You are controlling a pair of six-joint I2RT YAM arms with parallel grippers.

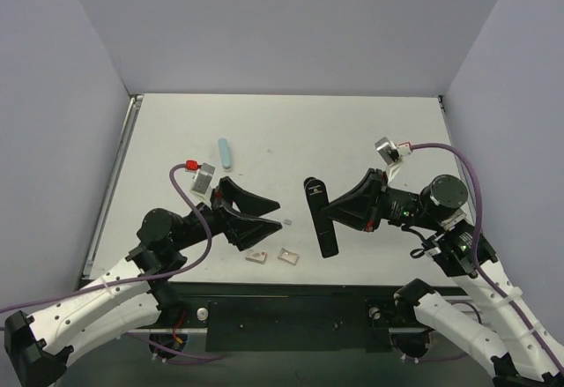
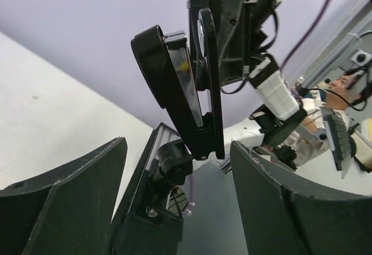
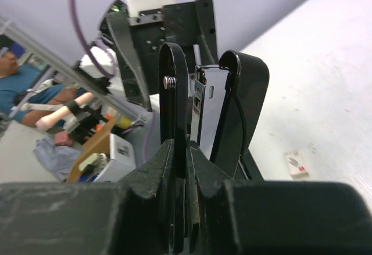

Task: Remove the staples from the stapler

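The black stapler (image 1: 321,219) hangs above the table, its two jaws spread in a narrow V. My right gripper (image 1: 333,217) is shut on its thin lower jaw (image 3: 174,92). The thicker jaw (image 3: 241,104) with the shiny metal channel (image 3: 206,112) stands free beside it. My left gripper (image 1: 278,214) is open, facing the stapler from the left and apart from it. In the left wrist view the stapler (image 2: 186,92) stands upright beyond the open fingers (image 2: 273,197). The staples are hidden.
A pale blue bar (image 1: 227,152) lies at the back left. Two small flat pieces (image 1: 257,256) (image 1: 288,255) lie near the front edge. A tiny grey bit (image 1: 289,222) sits on the table by the left fingertips.
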